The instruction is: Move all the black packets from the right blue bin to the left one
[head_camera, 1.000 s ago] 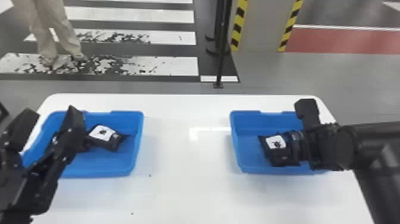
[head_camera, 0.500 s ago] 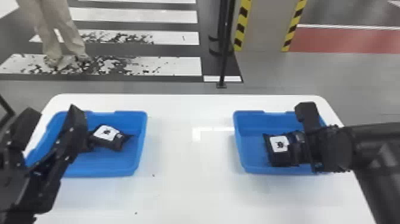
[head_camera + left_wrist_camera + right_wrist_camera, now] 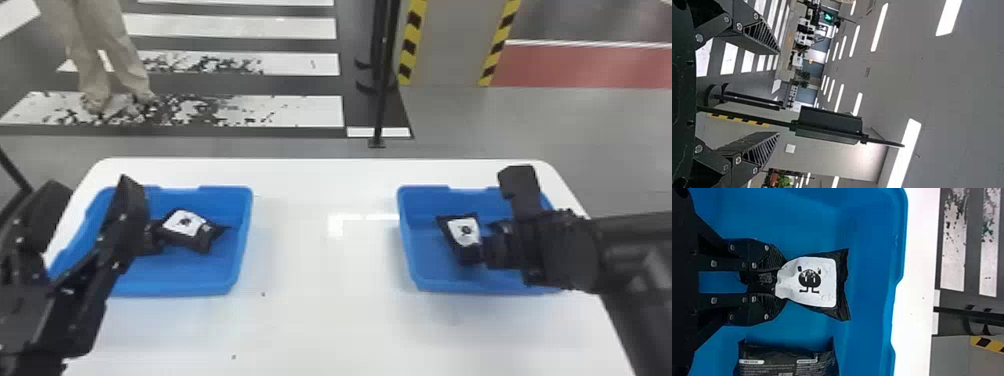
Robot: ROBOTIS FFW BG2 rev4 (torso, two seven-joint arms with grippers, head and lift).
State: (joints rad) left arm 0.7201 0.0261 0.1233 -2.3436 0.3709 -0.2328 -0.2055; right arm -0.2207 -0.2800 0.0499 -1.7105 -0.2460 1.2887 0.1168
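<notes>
Left blue plastic bin (image 3: pixel 170 289): partly hidden behind my spread left end effector (image 3: pixel 91 192), black packets (image 3: pixel 184 226) inside | right blue plastic bin (image 3: pixel 445 285), frame right: my right end effector (image 3: pixel 500 247) clenches white-labelled black packet (image 3: pixel 462 237); second packet (image 3: pixel 785 362) cut off in wrist view

2 arms: 1 pair of fingers spread, 1 pair pinched

The left arm (image 3: pixel 55 320) comes in at the lower left of the head view, and its left gripper (image 3: pixel 90 186) points forward. The 2 fingers stand well apart, with a broad gap between their tips; in the left wrist view, both fingers (image 3: pixel 756 37) angle inward toward narrow, ribbed tips.

The right arm (image 3: pixel 635 260) enters from the right side and reaches inward, with the right gripper (image 3: pixel 492 245) angled down. A blocky black part (image 3: pixel 520 182) juts forward at its wrist. In the right wrist view, its 2 fingers (image 3: pixel 756 254) are drawn in side by side, clamped.
</notes>
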